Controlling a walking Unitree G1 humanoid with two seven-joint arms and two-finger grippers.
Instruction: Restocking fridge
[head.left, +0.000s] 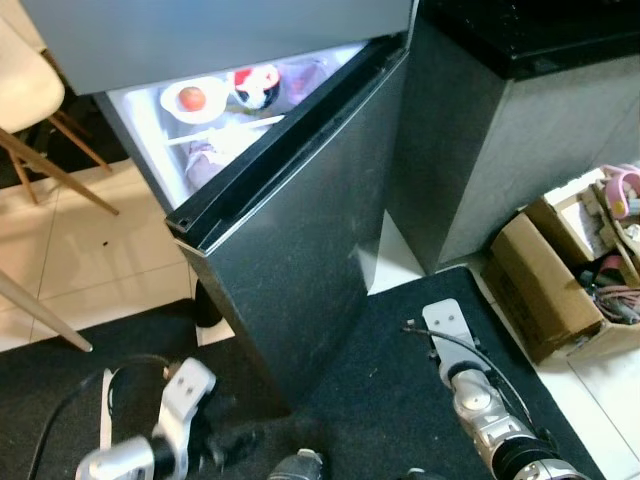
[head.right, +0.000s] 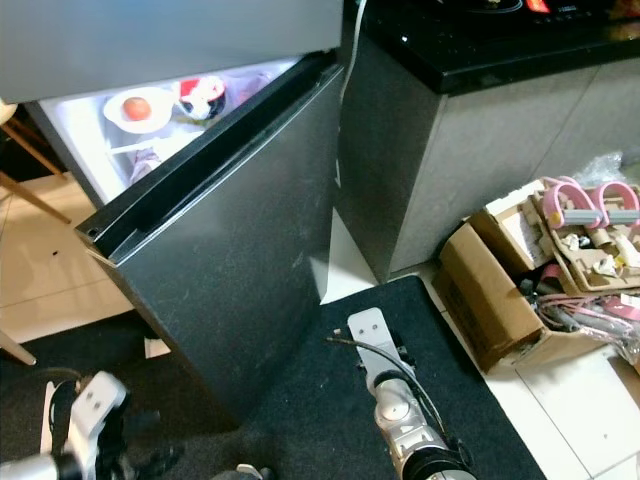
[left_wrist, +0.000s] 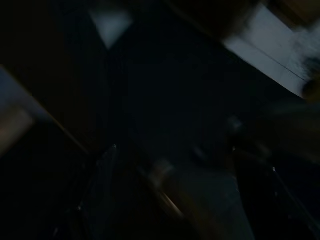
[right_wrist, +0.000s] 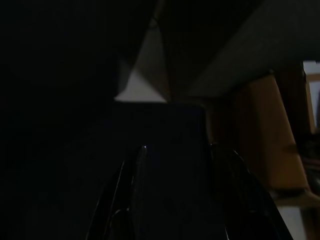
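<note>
Fridge door (head.left: 300, 240) half open; bowl with fruit (head.left: 192, 99) on shelf's left edge. Right claw (right_wrist: 175, 200) parted, empty, low over mat (head.right: 330, 400); left claw (left_wrist: 170, 195) too dark to tell. I'd swing door wider first.

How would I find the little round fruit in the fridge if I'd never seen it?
Find the dark grey fridge door, swung partly open. Peek over its top edge into the bright white inside, where a white bowl sits at the back. The fruit lies in it: round and orange-red, unlike the red-and-white packet beside it.
</note>
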